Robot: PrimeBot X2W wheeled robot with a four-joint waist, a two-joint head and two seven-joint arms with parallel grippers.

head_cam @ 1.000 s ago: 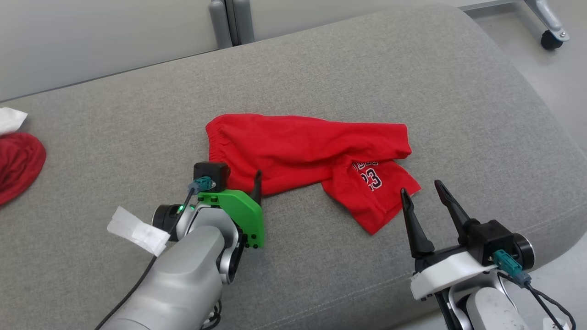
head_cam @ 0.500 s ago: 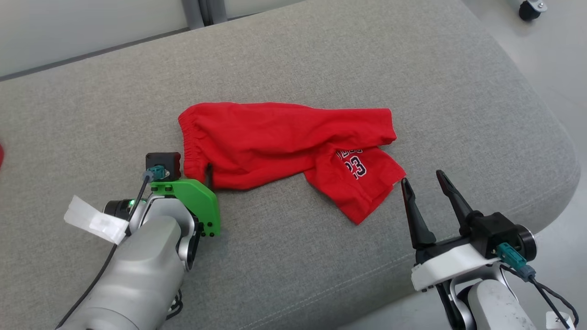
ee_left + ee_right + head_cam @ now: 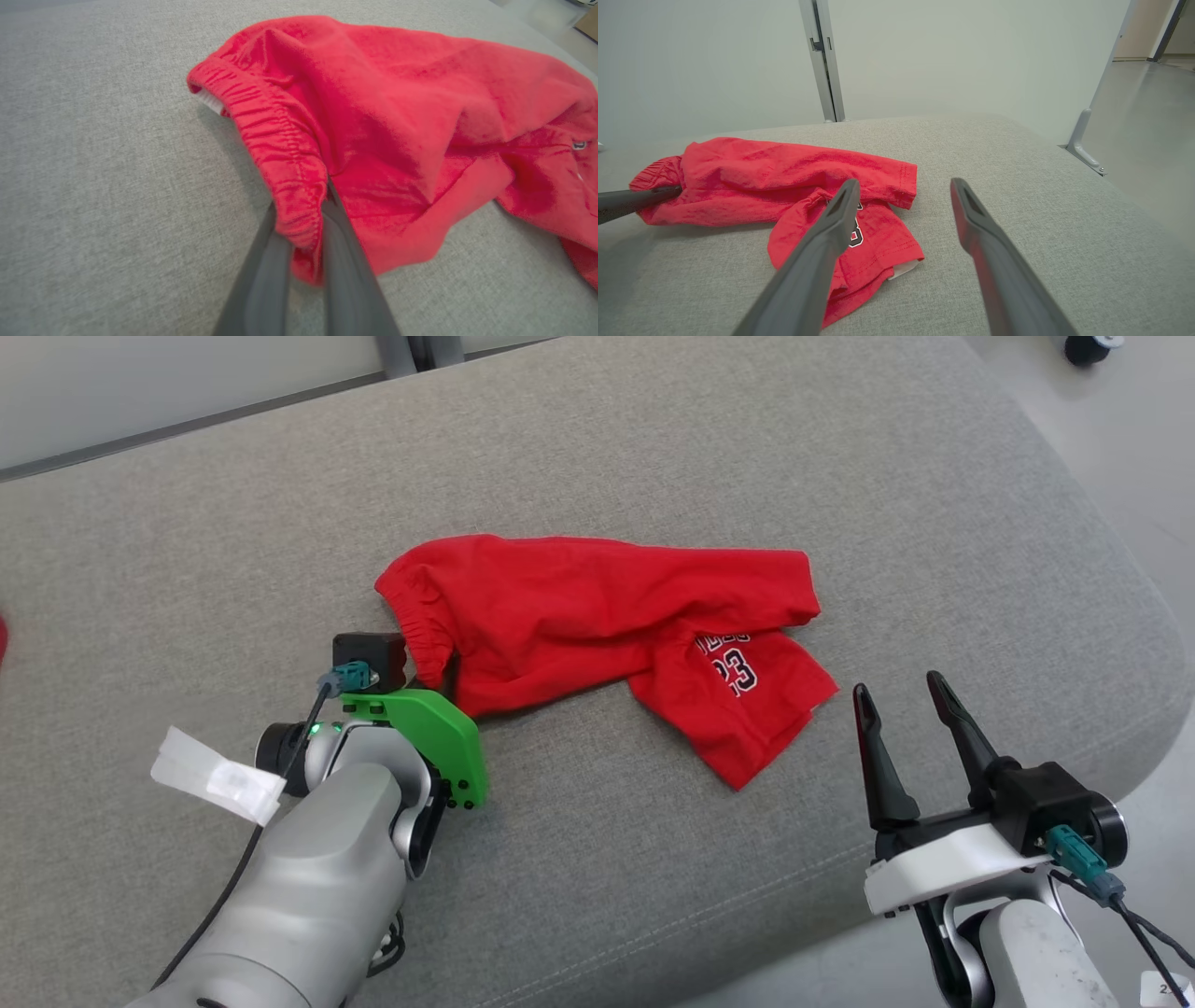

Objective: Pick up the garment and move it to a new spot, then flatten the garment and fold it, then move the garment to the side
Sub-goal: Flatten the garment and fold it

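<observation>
The left gripper [image 3: 301, 200] was pinched shut on the gathered elastic waistband [image 3: 280, 154] of the red shorts [image 3: 607, 607], the band's end bunched between its two dark fingers. From there the shorts lay crumpled across the middle of the grey upholstered cushion [image 3: 653, 448], one leg folded forward with a printed 23 facing up. The right gripper [image 3: 896, 686] hovered near that leg's hem, not touching it, its fingers spread wide and empty. A metal post [image 3: 826, 60] stood behind the cushion.
</observation>
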